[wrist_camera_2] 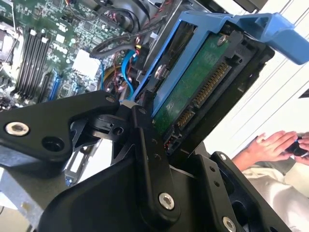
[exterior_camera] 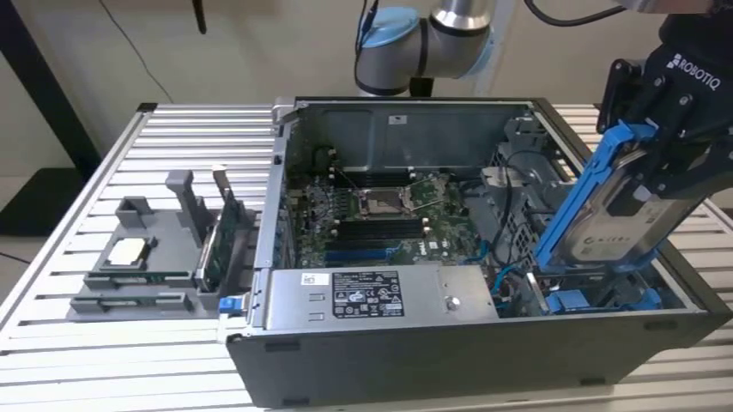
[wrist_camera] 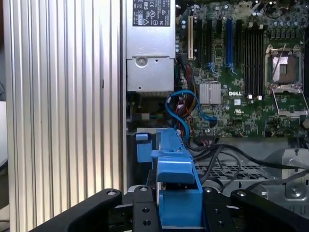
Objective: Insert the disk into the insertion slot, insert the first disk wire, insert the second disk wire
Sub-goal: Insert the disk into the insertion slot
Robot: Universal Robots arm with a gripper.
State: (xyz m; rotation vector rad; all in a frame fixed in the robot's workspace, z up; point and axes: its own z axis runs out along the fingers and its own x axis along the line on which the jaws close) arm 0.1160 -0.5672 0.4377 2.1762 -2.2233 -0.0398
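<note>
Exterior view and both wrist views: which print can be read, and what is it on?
On the hand, which holds the disk: a white maker's mark on its housing, not quoted.
Label on the disk: print too small to read.
Label on the power supply: too small to read.
On the motherboard: a white maker's mark, not quoted; other markings too small.

The pincer (wrist_camera: 178, 210) clamps the disk (wrist_camera: 175, 169) by its blue carrier frame over the open computer case (wrist_camera: 227, 170). Past it lie blue cables (wrist_camera: 186, 104), a green motherboard (wrist_camera: 241, 96) and a grey power supply (wrist_camera: 149, 72); the ribbed surface (wrist_camera: 58, 96) flanks the case.
</note>
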